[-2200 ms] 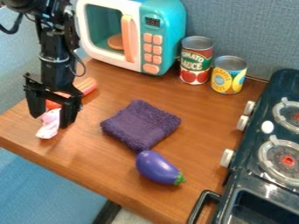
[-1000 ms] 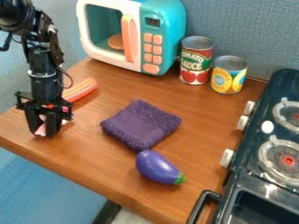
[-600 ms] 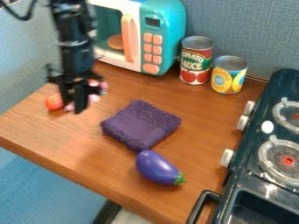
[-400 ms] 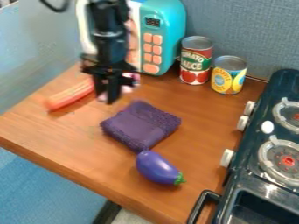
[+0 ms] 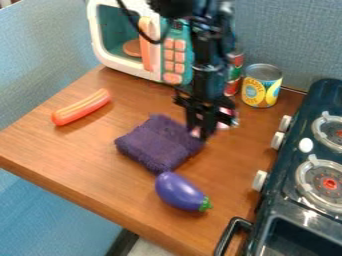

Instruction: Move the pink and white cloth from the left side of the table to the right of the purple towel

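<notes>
Looks black throughout, with a slim, segmented arm (image 5: 208,62), a bulky upper joint (image 5: 172,7), a thin looping cable (image 5: 154,43) and an angular gripper (image 5: 200,135).

The pincer (image 5: 202,134) looked matt black, while the pink thing (image 5: 227,119) in its grip was too blurred to judge. Beside the pincer lay rough, matt purple cloth (image 5: 157,142); nearer the camera than the pincer, the eggplant (image 5: 179,191) looked like smooth, glossy plastic. Behind the pincer, the microwave (image 5: 123,69) seemed smooth plastic and the yellow can (image 5: 262,90) had a metal top. Beneath the pincer ran smooth, wood-grained tabletop (image 5: 80,165) with a soft sheen.
</notes>
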Action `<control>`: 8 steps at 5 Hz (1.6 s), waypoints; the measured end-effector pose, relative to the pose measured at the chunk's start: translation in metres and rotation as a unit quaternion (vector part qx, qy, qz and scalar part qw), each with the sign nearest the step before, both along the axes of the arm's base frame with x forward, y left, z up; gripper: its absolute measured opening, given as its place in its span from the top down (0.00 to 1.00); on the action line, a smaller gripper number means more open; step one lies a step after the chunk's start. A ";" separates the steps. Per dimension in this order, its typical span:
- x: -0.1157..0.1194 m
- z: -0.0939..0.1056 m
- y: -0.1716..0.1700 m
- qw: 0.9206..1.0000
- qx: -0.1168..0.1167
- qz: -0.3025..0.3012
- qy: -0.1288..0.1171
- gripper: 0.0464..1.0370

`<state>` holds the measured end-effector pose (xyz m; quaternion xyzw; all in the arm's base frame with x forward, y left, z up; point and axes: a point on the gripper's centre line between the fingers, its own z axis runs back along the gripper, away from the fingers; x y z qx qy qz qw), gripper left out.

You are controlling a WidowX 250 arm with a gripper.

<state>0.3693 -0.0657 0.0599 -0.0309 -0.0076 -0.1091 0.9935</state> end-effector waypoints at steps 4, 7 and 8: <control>-0.035 -0.027 -0.024 0.997 0.028 -0.037 0.058 0.78; -0.033 -0.022 -0.031 0.997 0.006 -0.043 0.057 0.15; -0.026 -0.018 -0.027 0.998 -0.003 -0.031 0.047 0.02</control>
